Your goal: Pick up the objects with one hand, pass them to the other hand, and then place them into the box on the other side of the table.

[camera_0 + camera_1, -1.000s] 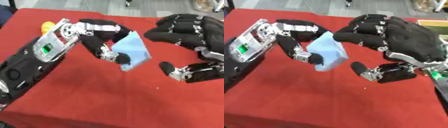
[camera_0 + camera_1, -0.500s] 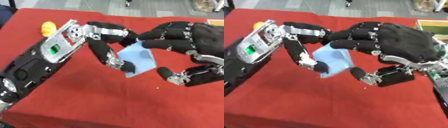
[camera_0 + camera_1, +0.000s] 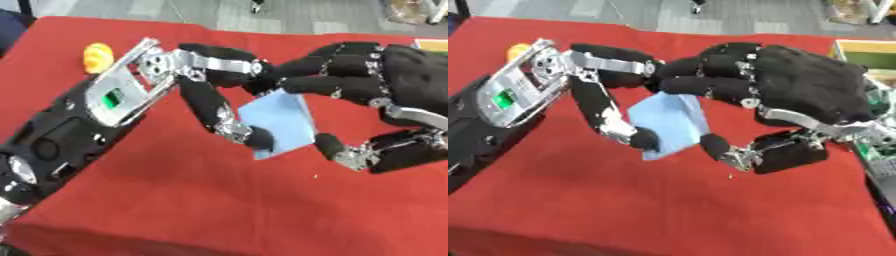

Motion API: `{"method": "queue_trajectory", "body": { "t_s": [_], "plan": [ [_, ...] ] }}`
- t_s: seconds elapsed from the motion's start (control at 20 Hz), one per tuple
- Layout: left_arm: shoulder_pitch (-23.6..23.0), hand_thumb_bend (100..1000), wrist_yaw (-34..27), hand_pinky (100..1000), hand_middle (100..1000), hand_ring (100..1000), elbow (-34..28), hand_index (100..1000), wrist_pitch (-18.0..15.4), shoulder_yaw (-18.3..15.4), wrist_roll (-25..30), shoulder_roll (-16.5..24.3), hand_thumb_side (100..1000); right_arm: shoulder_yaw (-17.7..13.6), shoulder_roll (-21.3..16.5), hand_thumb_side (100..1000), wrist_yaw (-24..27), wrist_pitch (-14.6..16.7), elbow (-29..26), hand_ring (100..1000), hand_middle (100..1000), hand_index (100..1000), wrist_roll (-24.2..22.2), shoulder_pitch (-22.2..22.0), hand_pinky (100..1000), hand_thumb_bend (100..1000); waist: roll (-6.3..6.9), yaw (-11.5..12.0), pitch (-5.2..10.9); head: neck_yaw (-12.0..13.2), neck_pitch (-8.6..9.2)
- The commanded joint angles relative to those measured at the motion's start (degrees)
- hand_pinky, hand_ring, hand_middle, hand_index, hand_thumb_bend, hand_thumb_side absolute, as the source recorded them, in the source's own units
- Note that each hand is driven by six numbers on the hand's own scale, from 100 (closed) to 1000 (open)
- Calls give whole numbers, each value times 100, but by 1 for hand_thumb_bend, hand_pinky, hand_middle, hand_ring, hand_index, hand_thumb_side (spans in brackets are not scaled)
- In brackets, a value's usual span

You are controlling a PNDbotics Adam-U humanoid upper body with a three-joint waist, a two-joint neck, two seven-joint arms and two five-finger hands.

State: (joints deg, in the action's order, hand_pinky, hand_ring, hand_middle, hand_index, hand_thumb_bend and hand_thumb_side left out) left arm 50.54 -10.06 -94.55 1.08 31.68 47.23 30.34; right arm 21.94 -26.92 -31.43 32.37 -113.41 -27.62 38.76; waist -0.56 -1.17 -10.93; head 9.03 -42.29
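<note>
above the middle of a red-clothed bench, the left hand and right hand meet over a pale blue block, mid-handover by the look of it. the left hand has its fingers over the block's top edge and its thumb curled against the lower face, pinching it so that it hangs tilted in the air, clear of the cloth. the right hand comes in from the other side with its fingers curved over the top edge, overlapping the left hand's fingertips, and its thumb set just beside the block's lower right corner; whether that thumb already presses the block cannot be told, so the right hand reads as half-closed around it, not yet clamped. holding the block upright and by one edge leaves the other edge free for the taking hand, which seems the reason for the pose.

the block is thick, with several faces, matte, and stiff enough to keep its shape, more like foam than cloth. both hands are black and padded, with bare silver metal at the joints. a small yellow-orange thing, rounded and ridged, lies on the cloth behind the left arm, well apart. a box with a pale rim shows at the right edge, its contents unclear.
</note>
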Motion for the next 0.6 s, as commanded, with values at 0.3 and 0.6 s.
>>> {"method": "queue_trajectory", "body": {
  "t_s": [0.3, 0.6],
  "plan": [
    [167, 100, 9, 661, 488, 579, -129, 590, -7, 12, 5, -66, 540, 31, 39, 243, -35, -88, -118, 829, 938, 1000, -82, 57, 867, 100, -9, -8, 100, 21, -44],
    [226, 100, 38, 662, 487, 579, -106, 590, -48, -24, -54, -146, 458, 51, 48, 253, -8, -90, -118, 829, 933, 1000, -197, 56, 866, 100, -24, -11, 100, 43, -50]
  ]
}}
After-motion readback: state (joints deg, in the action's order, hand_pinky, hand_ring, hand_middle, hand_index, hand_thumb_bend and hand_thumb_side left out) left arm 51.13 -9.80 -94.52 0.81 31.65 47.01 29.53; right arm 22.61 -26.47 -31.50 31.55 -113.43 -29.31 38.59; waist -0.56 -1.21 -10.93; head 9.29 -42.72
